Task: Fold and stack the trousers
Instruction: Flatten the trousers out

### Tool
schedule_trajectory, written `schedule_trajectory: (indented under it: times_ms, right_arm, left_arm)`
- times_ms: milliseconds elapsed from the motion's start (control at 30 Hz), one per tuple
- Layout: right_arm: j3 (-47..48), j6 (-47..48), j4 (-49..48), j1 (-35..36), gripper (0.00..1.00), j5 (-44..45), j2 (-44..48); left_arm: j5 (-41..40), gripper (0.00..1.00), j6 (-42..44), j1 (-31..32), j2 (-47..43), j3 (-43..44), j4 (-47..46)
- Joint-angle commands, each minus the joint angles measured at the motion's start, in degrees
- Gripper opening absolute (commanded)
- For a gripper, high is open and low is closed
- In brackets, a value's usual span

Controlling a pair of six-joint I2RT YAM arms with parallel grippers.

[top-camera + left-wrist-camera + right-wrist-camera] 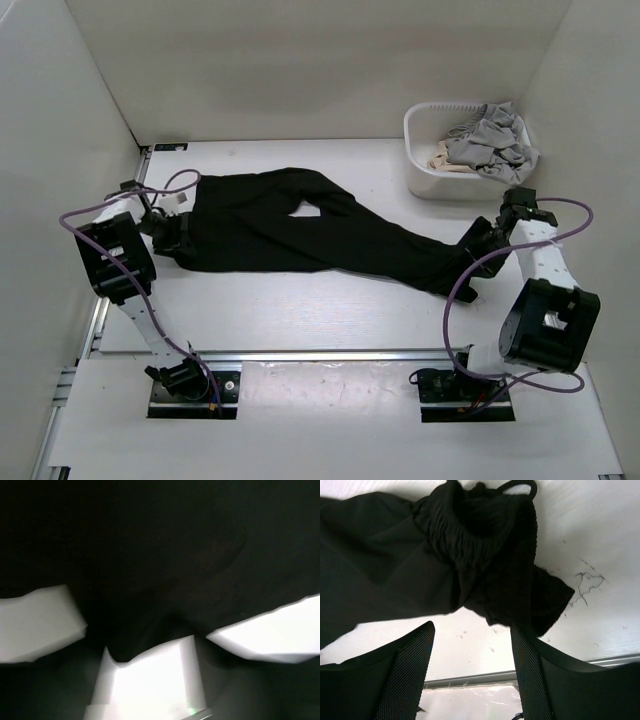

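Observation:
The black trousers (300, 232) lie spread across the table, the wide end at the left and the narrow ribbed cuff end (490, 545) at the right. My left gripper (168, 232) is low at the wide end's left edge. In the left wrist view (150, 665) dark cloth (160, 555) fills the frame, its edge lies in the gap between the blurred dark jaws, and the gripper looks open. My right gripper (478, 258) is open at the cuff end (472, 630). The cuff hangs just ahead of its right finger (530, 670), and nothing is held.
A white basket (415, 150) with grey and beige clothes (490, 140) stands at the back right, close behind my right arm. White walls enclose the table at left, back and right. A metal rail (320, 355) runs along the near edge.

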State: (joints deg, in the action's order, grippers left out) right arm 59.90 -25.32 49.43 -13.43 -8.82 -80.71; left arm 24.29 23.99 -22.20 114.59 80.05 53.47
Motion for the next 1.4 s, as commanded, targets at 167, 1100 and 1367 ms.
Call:
schedule_trajectory:
  times_ms: [167, 1100, 1367]
  right_arm:
    - [5.1, -3.2, -5.3, 0.0, 0.68, 2.8, -8.1]
    - [28.9, -3.9, 12.4, -1.9, 0.00, 0.2, -5.8]
    - [-9.2, -10.3, 11.8, -3.3, 0.00, -2.4, 18.2]
  left_arm:
    - [-4.0, 0.14, -1.2, 1.7, -0.4, -4.9, -3.1]
    - [-18.8, 0.14, 14.0, -11.9, -3.5, 29.2, 21.8]
    - [-20.9, 0.14, 19.3, -15.5, -8.9, 7.6, 18.4]
